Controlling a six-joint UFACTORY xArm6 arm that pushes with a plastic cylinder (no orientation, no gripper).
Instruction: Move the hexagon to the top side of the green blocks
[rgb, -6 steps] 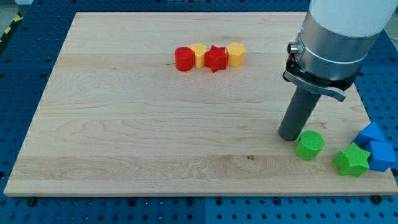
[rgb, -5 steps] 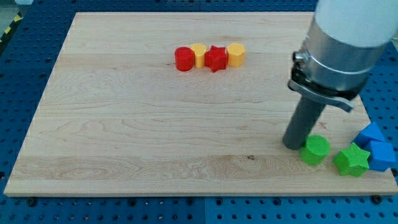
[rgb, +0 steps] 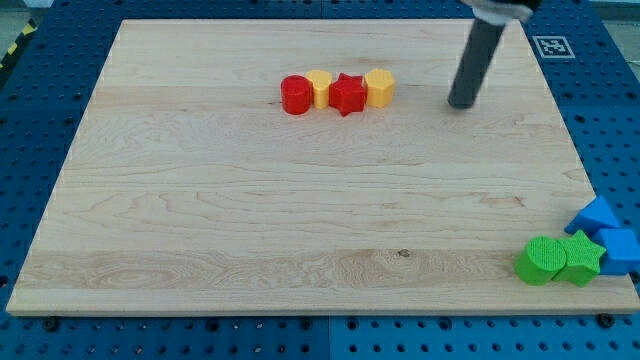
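The yellow hexagon (rgb: 379, 88) stands at the right end of a row near the view's top, touching a red star (rgb: 347, 94). A green cylinder (rgb: 539, 259) and a green star (rgb: 580, 257) sit touching each other at the board's bottom right corner. My tip (rgb: 461, 103) rests on the board to the right of the hexagon, apart from it by a clear gap, and far above the green blocks.
The row also holds a red cylinder (rgb: 296, 95) and a yellow block (rgb: 319, 88) left of the red star. Two blue blocks (rgb: 608, 235) sit against the green star at the board's right edge. The wooden board (rgb: 200, 200) ends close to the green blocks.
My tip has left the green cylinder and moved up the view to beside the yellow hexagon. The green cylinder has slid right and down against the green star.
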